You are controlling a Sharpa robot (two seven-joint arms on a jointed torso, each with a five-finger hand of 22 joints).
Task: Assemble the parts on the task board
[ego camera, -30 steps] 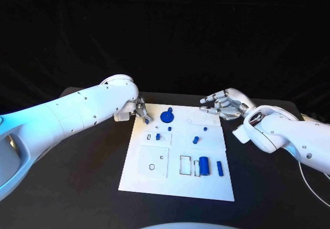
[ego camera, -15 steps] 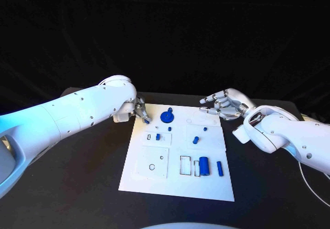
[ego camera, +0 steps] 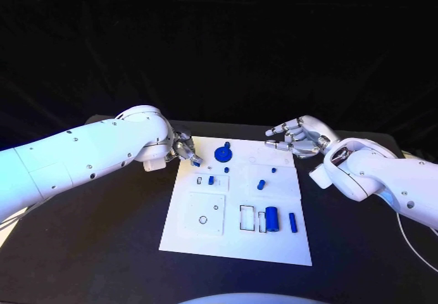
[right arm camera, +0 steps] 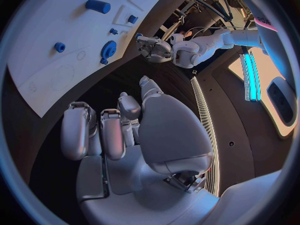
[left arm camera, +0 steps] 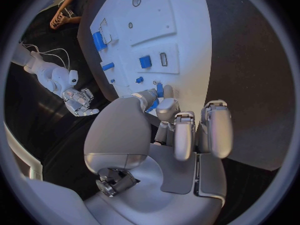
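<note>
The white task board [ego camera: 192, 237] lies in the middle of the black table. On it I see a blue gear [ego camera: 223, 152], a small blue block [ego camera: 210, 180], a short blue peg [ego camera: 260, 185], a large blue cylinder [ego camera: 270, 219] and a blue bar [ego camera: 292, 222]. My left hand [ego camera: 185, 150] hovers at the board's far left corner and pinches a small blue part [left arm camera: 152, 104] between thumb and finger, low over the board. My right hand [ego camera: 297, 139] hangs past the far right corner, fingers apart and loosely curved, holding nothing.
Recessed slots and outlines mark the board, among them a rectangular slot [ego camera: 246, 217] beside the cylinder and a square plate with a ring [ego camera: 202, 220]. Bare black table [ego camera: 109, 253] lies on both sides of the board.
My left arm has swung a little outward and lower, while its hand stays at the board's far left corner with the part. The right hand has not moved.
</note>
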